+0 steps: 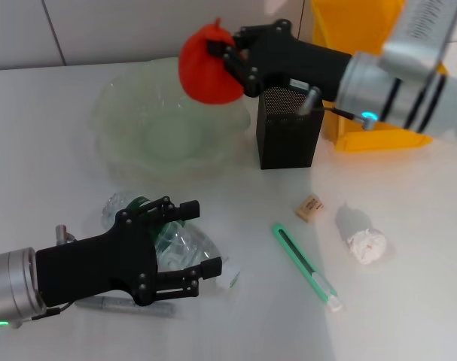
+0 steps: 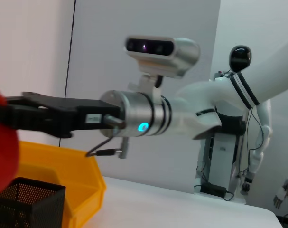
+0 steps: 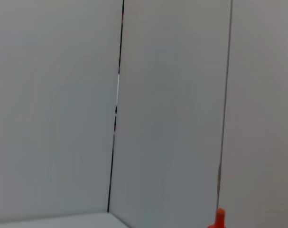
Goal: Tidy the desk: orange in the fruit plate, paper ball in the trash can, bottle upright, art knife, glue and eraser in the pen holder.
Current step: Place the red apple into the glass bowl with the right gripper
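Note:
My right gripper [image 1: 228, 64] is shut on the orange [image 1: 208, 66] and holds it in the air over the right rim of the pale green glass fruit plate [image 1: 115, 113]. The orange also shows in the left wrist view [image 2: 0, 156]. A clear bottle [image 1: 175, 239] with a green label and a white cap lies on its side at the front left. My left gripper [image 1: 198, 237] is open, one finger on either side of the bottle. To the right lie the green art knife [image 1: 303, 263], the tan eraser [image 1: 309, 207] and the white paper ball [image 1: 366, 244]. The black mesh pen holder [image 1: 288, 135] stands behind them.
A yellow bin [image 1: 364, 128] stands behind and right of the pen holder, under my right arm. A grey stick-shaped item [image 1: 126, 305] lies by the front edge under my left gripper. The right wrist view shows mostly wall, with a small tip of the orange at the bottom edge.

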You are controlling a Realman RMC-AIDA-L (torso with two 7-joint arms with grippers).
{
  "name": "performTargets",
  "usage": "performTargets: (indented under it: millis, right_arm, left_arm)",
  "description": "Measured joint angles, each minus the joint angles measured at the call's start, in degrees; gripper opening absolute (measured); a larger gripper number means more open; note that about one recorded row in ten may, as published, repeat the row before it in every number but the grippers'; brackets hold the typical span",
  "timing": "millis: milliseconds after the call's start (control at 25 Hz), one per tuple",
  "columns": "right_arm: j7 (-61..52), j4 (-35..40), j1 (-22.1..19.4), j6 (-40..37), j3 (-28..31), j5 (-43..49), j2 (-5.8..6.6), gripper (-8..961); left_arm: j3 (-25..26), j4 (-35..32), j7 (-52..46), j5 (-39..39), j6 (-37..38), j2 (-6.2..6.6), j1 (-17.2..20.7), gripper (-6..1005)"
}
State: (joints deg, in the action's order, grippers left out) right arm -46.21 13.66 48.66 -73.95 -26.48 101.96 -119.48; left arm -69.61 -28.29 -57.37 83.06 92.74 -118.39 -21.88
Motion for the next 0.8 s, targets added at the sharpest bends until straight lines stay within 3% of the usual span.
performTargets:
  millis: [160, 400, 800]
  right_arm:
    - [-0.02, -2.17, 7.20, 13.17, -3.32, -0.06, -0.11, 47]
    - [0.17, -4.33, 12.38, 22.03, -8.25, -0.10, -0.47, 80]
    - [0.00, -6.04, 13.52, 25.32, -10.12, -0.24, -0.49, 186]
  left_arm:
    - [-0.19, 0.00, 0.05, 0.00, -0.01, -0.08, -0.06, 800]
    - [-0.02, -0.01, 0.06, 0.00, -0.05, -0.10, -0.33, 798]
    - [0.04, 0.06, 1.57, -0.33, -0.01, -0.09, -0.01, 793]
